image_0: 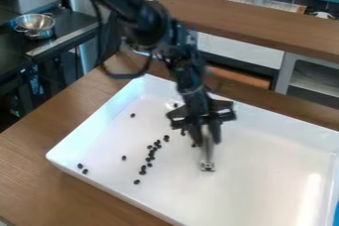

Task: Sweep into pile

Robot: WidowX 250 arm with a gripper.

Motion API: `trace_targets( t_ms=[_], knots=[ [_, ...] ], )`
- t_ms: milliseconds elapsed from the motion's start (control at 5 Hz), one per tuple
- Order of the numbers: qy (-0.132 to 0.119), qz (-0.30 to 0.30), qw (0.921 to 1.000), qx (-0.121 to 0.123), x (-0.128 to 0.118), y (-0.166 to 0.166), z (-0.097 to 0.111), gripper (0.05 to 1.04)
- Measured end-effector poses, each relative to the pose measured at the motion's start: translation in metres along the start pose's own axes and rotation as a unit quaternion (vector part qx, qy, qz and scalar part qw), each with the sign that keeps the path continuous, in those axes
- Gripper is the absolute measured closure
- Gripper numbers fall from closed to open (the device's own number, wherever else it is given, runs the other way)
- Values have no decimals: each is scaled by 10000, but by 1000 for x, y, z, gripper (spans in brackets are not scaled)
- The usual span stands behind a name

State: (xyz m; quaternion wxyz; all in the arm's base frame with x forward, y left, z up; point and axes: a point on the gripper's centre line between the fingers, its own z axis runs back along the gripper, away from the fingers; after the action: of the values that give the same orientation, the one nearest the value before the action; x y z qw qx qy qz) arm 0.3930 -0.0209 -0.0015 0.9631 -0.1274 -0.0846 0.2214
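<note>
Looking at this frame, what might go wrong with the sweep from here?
The tool in the hand looks narrow, so dark pieces might slip around its end instead of gathering.

Two pieces lie close to the near-left wall of the white tray; the tool could bump that wall or miss them.

The loose line of pieces down the tray's left half might scatter further if a stroke hits it end-on.
</note>
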Motion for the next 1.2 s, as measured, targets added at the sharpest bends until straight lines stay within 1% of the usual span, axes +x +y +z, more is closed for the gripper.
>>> trace_targets(
  t_ms=[200, 400, 600, 800, 1000, 1200],
  knots=[
    [-25, 247, 9996, 134, -5, 26, 9, 718],
    [-302, 424, 9982, 299, -10, 51, 17, 718],
    [-633, 481, 9957, 473, -12, 68, 21, 718],
    [-708, 588, 9934, 680, -19, 91, 29, 718],
    [-645, 693, 9927, 750, -26, 103, 33, 718],
    [-524, 801, 9922, 796, -33, 104, 39, 718]
  ],
)
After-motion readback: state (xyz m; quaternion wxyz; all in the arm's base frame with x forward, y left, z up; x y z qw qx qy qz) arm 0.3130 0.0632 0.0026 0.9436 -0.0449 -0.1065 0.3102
